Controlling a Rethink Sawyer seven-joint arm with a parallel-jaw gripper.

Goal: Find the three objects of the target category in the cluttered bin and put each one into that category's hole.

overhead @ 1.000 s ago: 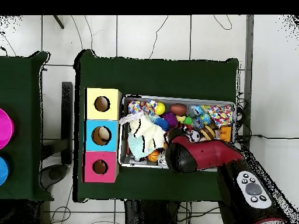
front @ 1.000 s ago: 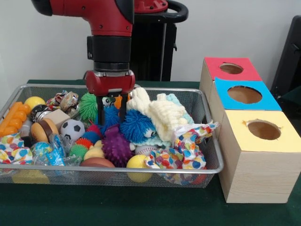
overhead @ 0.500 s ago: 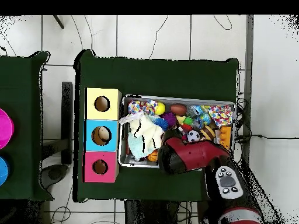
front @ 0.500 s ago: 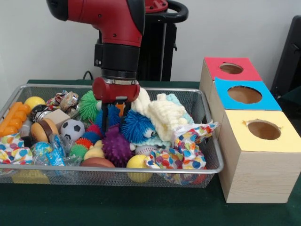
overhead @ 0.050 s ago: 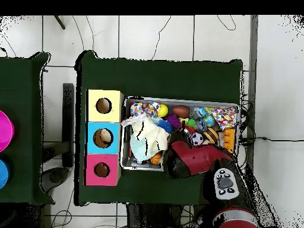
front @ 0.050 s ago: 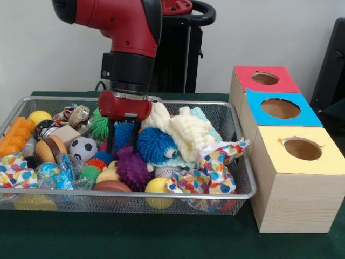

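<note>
Green cloth covers the table (front @ 0.050 s ago: 135,237) where, from the front, spread jaws (front @ 0.050 s ago: 121,141) straddle a blue spiky rubber ball (front @ 0.050 s ago: 123,135) in the silver wire-mesh bin (front @ 0.050 s ago: 237,191), while overhead the red arm (overhead @ 0.050 s ago: 196,160) hides them both.

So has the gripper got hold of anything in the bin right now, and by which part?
Cannot be told. The gripper is down among the spiky balls beside the blue spiky ball, and the toys hide its tips.
</note>
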